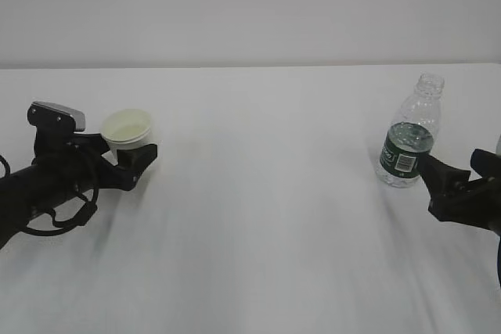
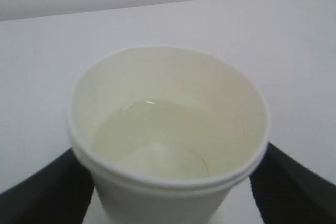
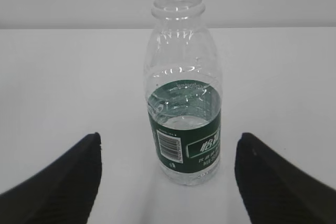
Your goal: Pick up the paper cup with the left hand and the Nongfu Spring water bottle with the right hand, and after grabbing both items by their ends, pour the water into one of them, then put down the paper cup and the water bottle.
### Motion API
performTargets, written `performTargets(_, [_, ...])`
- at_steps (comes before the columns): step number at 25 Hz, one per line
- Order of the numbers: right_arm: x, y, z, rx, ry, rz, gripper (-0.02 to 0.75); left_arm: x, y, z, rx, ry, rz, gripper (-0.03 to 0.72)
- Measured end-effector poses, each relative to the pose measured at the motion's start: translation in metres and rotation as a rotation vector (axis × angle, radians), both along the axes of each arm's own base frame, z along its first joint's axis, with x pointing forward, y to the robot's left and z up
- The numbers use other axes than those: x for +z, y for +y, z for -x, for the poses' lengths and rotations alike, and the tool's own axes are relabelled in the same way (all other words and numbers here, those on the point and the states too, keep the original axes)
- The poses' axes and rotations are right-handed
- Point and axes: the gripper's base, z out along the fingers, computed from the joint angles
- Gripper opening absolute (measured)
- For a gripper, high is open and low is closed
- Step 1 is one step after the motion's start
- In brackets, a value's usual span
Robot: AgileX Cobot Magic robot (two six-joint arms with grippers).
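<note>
On table: one paper cup, one bottle | both hands' fingers apart

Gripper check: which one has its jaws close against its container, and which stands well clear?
The left hand: its fingers flank the paper cup. The right hand stands clear of the water bottle.
</note>
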Motion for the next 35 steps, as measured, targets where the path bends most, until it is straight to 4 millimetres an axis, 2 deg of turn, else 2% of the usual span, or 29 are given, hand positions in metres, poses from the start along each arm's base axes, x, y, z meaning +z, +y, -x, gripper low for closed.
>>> performTargets(9, [0.0, 0.001, 0.0, 0.012, 0.0, 0.002, 0.592, 0.0, 0.002, 0.016, 0.002, 0.039, -0.005, 0.671])
performTargets(15, [0.008, 0.001, 0.002, 0.015, -0.034, -0.003, 0.593, 0.001, 0.006, 0.028, 0.032, 0.067, -0.004, 0.668])
performTargets(24, [0.006, 0.0, 0.019, 0.022, -0.003, -0.036, 0.592, 0.02, 0.012, 0.043, 0.077, 0.052, 0.006, 0.644])
performTargets(29, [0.019, -0.001, 0.026, 0.022, -0.061, -0.05, 0.592, 0.035, 0.015, 0.057, 0.083, 0.034, 0.01, 0.634])
performTargets(35, [0.039, -0.003, 0.032, 0.015, -0.16, -0.084, 0.592, 0.04, 0.022, 0.082, 0.127, 0.067, 0.011, 0.62])
